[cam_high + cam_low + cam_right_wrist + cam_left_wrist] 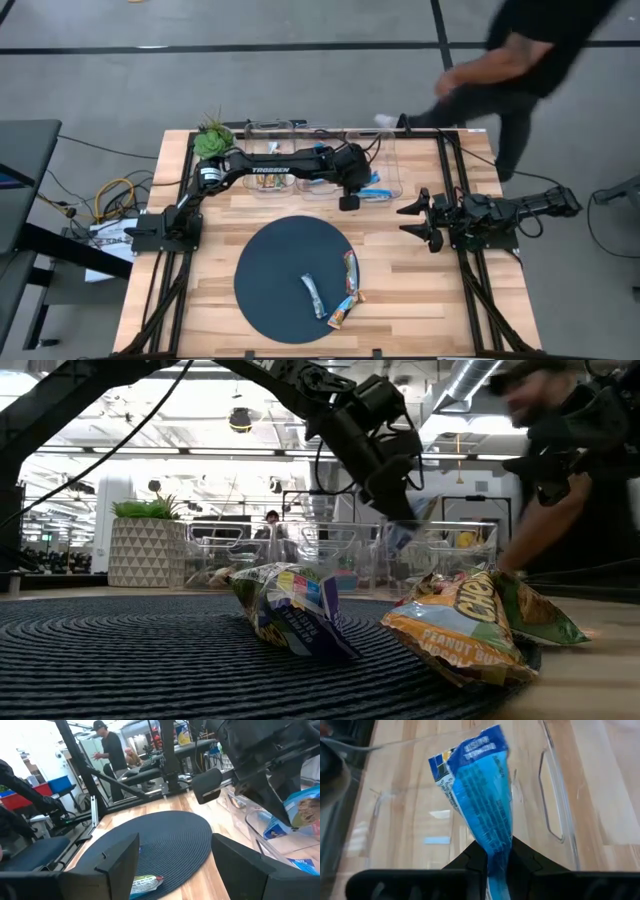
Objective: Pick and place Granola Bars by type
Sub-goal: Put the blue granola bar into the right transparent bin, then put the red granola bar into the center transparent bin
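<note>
The left gripper (496, 862) is clamping a blue granola bar (482, 795) by one end, its long axis hanging down over the clear bin (555, 800), while the right gripper (418, 222) is waiting beside the mat (280, 260), jaws apart.

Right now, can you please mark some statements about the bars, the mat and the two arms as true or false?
1. The left gripper holds a blue foil-wrapped granola bar. True.
2. That bar hangs over the round dark woven mat. False: it is over a clear plastic bin.
3. Three wrapped bars lie on the mat. True.
4. The right gripper grips a bar. False: its jaws are open and empty.
5. A small green plant stands at a far table corner. True.
</note>
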Motion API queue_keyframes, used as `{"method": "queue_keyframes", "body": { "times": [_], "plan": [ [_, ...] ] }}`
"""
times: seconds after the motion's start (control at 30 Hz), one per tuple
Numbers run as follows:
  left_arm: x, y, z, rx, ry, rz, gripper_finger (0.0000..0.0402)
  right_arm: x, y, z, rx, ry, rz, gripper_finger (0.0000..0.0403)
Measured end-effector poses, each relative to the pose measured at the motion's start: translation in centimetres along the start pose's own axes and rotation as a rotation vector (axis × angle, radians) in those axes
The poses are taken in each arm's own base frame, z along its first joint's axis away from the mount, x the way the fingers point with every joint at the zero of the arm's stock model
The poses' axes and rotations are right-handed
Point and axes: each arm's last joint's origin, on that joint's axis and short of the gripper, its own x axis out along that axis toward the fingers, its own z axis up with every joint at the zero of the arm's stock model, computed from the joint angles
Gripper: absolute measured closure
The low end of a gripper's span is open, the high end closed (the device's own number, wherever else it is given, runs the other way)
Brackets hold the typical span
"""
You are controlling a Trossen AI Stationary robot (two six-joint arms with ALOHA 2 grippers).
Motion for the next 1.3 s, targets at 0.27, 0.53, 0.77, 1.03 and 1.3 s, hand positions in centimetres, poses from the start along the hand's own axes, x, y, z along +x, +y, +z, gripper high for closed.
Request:
{"method": "queue_keyframes", "body": {
  "times": [0.27, 0.53, 0.77, 1.03, 1.3],
  "plan": [
    [0.0, -0.1, -0.1, -0.002, 0.010, -0.024, 0.0289, 0.0, 0.0, 0.0, 0.000, 0.000, 0.001, 0.0159],
    [-0.4, 0.1, 0.4, -0.014, -0.003, 0.004, 0.0237, 0.0, 0.0, 0.0, 0.000, -0.001, 0.000, 0.0159],
    [-2.2, 0.7, 2.8, -0.059, -0.067, 0.022, 0.0233, 0.0, 0.0, 0.0, 0.000, -0.001, 0.001, 0.0159],
    [-6.3, -0.1, 6.2, 0.046, -0.064, 0.036, 0.0233, 0.0, 0.0, 0.0, 0.000, -0.001, 0.002, 0.0159],
    [-8.6, -3.8, 7.3, 0.303, 0.019, -0.044, 0.0233, 0.0, 0.0, 0.0, 0.000, -0.001, 0.001, 0.0159]
  ]
}}
